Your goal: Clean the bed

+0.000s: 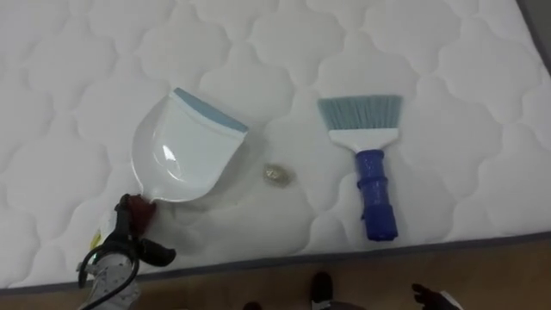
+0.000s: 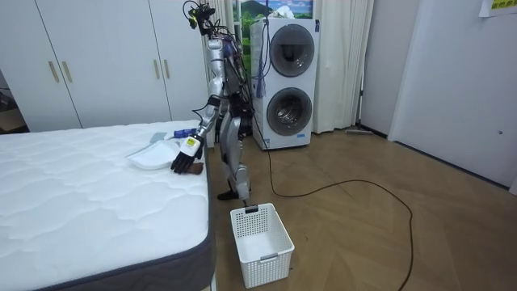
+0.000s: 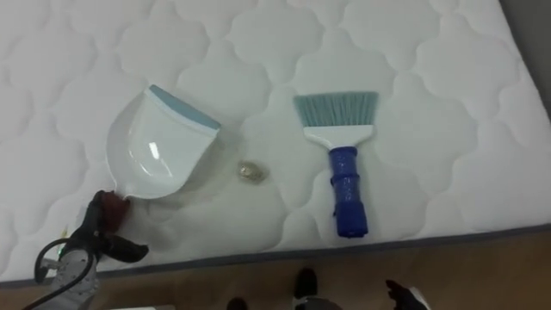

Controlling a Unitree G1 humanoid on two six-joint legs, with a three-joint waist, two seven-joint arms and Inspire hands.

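Bed (image 1: 77, 60) in the left eye view is a bare white quilted mattress carrying a white dustpan (image 1: 185, 146), a hand brush (image 1: 366, 151) with a blue handle well to its right, and a small crumpled scrap (image 1: 276, 175) between them, just off the pan's side. The left hand (image 1: 129, 226) has its dark fingers open at the dustpan's handle near the bed's edge. The right hand (image 1: 433, 298) peeks in at the bottom, and how open it is I cannot tell. The pan's blue lip faces the far side, past the scrap, so I would swing it round by the handle until the lip meets the scrap and lies flat. The room view has the robot standing at the bed's side, left hand low on the pan, with a white basket (image 2: 260, 242) on the floor nearby. The right eye view shows scrap and lip apart. Press lightly, since soft quilting will likely dimple and let the scrap slip under.
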